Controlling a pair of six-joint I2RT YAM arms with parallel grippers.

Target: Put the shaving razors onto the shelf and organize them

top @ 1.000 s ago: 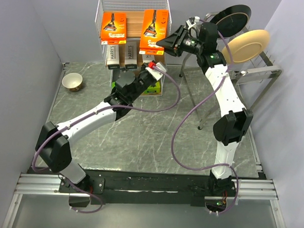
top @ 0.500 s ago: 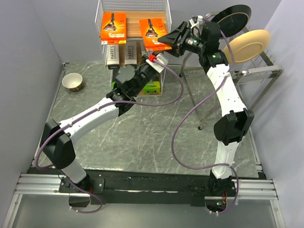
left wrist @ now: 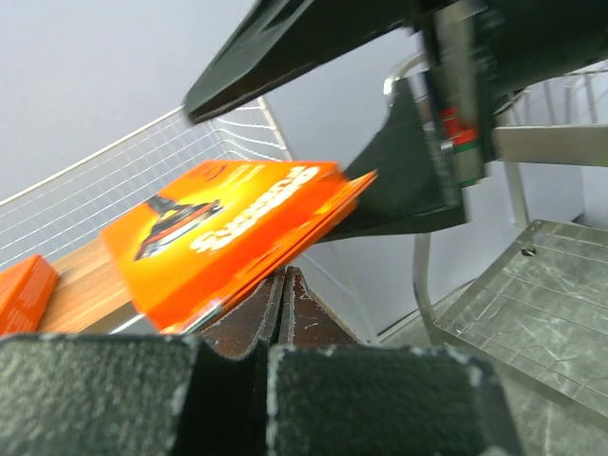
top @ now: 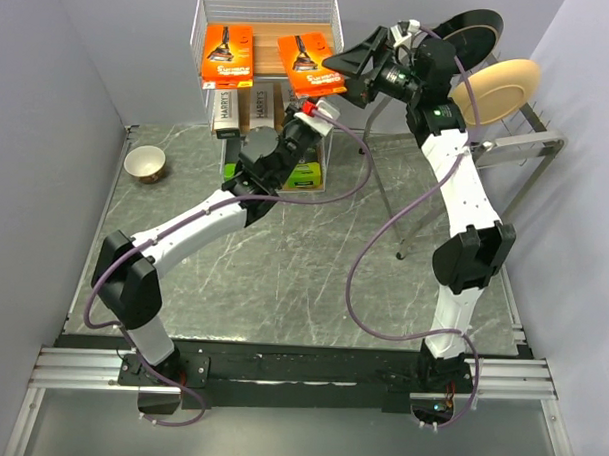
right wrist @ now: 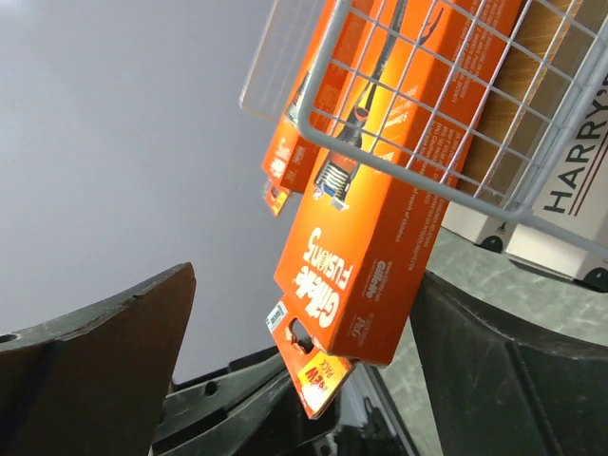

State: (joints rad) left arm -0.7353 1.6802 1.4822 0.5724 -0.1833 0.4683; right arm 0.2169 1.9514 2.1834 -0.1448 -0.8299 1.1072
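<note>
Pack overhangs shelf edge inside wide-spread right hand.

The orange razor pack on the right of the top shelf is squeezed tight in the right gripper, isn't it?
No, not squeezed. The right gripper is wide open, its fingers spread apart on either side of the orange razor pack, as the right wrist view shows. The pack is on the right of the shelf's top tier.

A glossy orange card pack sits between the matt, grainy black plastic fingers of the right gripper, the shelf beyond it smooth white-coated wire and matt brown wood, over a polished grey marbled table.
</note>
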